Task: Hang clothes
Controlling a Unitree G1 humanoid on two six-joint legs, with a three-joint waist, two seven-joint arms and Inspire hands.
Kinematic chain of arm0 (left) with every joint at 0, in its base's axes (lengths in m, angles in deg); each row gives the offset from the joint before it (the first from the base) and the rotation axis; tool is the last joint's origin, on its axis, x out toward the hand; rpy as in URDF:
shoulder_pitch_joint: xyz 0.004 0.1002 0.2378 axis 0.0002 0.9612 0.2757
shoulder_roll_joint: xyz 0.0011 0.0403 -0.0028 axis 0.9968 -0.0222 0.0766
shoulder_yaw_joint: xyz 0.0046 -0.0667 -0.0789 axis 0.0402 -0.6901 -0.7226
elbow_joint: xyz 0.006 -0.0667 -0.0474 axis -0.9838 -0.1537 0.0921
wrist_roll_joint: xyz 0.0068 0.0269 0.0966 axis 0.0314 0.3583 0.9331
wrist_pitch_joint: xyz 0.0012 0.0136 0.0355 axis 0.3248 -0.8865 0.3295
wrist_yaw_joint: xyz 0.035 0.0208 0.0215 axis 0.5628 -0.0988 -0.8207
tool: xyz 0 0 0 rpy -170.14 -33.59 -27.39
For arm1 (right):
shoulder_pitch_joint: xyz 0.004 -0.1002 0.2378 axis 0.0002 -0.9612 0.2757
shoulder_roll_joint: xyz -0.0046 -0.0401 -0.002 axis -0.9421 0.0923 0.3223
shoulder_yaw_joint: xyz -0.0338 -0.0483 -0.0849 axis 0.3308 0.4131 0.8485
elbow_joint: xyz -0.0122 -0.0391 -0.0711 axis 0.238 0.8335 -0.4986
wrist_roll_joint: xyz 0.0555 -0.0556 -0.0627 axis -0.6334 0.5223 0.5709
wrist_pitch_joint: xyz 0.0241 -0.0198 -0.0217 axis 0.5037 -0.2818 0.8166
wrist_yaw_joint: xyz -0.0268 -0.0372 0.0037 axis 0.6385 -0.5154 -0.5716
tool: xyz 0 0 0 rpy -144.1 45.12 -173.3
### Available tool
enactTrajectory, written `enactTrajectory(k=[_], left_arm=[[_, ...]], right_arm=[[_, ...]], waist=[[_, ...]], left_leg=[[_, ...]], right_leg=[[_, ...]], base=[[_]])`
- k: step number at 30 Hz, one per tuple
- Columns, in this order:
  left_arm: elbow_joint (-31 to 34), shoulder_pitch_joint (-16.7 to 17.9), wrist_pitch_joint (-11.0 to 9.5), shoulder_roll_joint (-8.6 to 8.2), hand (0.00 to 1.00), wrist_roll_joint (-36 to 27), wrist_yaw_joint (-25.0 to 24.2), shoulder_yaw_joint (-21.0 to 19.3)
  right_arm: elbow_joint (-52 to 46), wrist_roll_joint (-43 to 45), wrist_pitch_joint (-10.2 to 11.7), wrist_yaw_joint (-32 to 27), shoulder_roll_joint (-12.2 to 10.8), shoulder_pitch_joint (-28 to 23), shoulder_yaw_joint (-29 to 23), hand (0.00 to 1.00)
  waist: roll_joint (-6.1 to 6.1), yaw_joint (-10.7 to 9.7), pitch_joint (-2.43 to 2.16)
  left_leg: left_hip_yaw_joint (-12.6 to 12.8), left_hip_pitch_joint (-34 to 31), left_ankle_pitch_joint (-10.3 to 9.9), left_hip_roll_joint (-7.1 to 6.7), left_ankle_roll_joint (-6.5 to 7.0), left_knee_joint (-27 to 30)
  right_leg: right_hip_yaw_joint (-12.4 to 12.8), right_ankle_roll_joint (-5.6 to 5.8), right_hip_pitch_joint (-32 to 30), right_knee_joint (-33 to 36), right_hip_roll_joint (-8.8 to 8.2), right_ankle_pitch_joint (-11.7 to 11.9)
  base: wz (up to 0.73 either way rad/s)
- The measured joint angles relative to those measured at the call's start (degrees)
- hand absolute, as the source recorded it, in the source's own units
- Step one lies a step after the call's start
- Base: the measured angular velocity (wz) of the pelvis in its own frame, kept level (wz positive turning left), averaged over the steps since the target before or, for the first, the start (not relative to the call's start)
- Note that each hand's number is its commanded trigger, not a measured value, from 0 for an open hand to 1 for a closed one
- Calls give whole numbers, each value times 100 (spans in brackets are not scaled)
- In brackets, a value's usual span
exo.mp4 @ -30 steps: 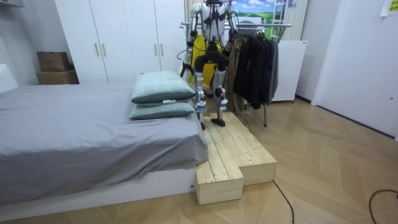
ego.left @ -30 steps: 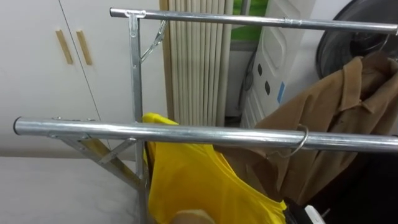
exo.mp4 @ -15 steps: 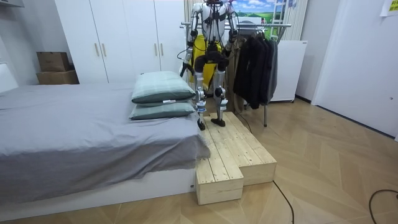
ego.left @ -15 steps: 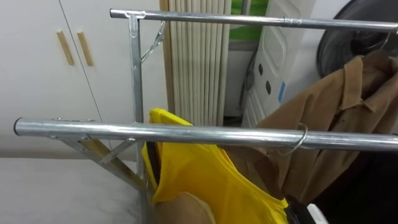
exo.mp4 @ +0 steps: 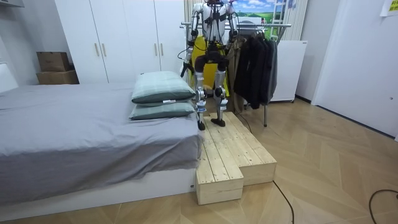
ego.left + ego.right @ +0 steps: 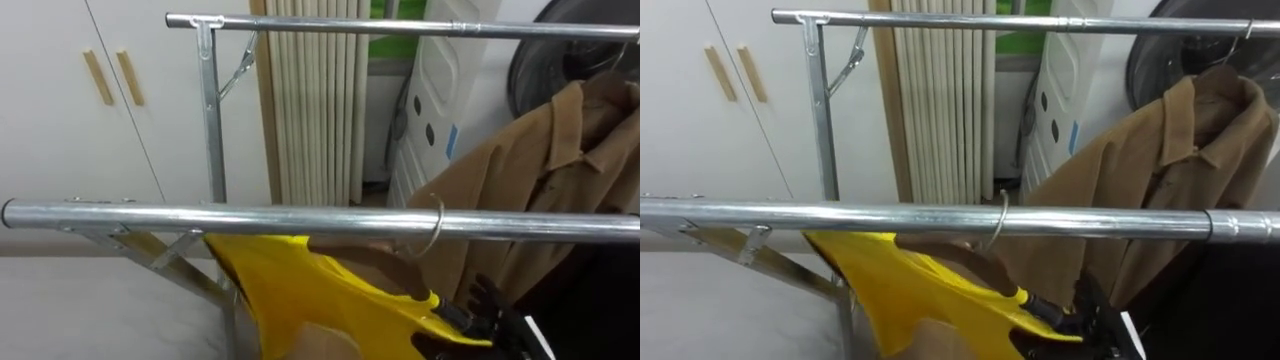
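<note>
A yellow garment (image 6: 300,290) on a wooden hanger (image 6: 375,262) hangs slanted just under the near steel rail (image 6: 200,217) of the clothes rack. The hanger's wire hook (image 6: 433,228) is looped over that rail. My right hand (image 6: 487,312) comes in from the lower right, its dark fingers open beside the hanger's lower end at the garment's shoulder (image 6: 1045,312). In the room view I stand on a wooden platform (image 5: 233,152), facing the rack (image 5: 273,26).
A brown jacket (image 6: 545,185) hangs from the far rail (image 6: 400,26) at the right, close beside the yellow garment. The rack's upright post (image 6: 207,110) stands at the left. White wardrobe doors (image 6: 60,110) and a pleated curtain lie behind. A bed (image 5: 93,130) adjoins the platform.
The yellow garment's top has dropped from above the near rail to below it. The hook has slid left along the rail. My right hand has come into view, and the view shifted slightly.
</note>
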Motion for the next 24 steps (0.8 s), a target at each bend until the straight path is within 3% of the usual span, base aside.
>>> enactTrajectory(k=[5, 24], left_arm=[[-29, 47, -86, 13, 0, 1, 27, -8], [-18, 108, -83, 14, 0, 7, 31, 34]], right_arm=[[-14, -957, 55, 62, 0, 1, -104, 0], [-350, -1366, 57, 305, -23, -20, -39, 0]], waist=[[-22, -5, 0], [-4, -2, 15]], left_leg=[[-7, 9, 0, 19, 0, 0], [-8, 52, 0, 76, -1, 0]], right_leg=[[7, 0, -8, 4, 26, -1], [44, -67, -6, 83, 79, -41]], base=[[-3], [-2]])
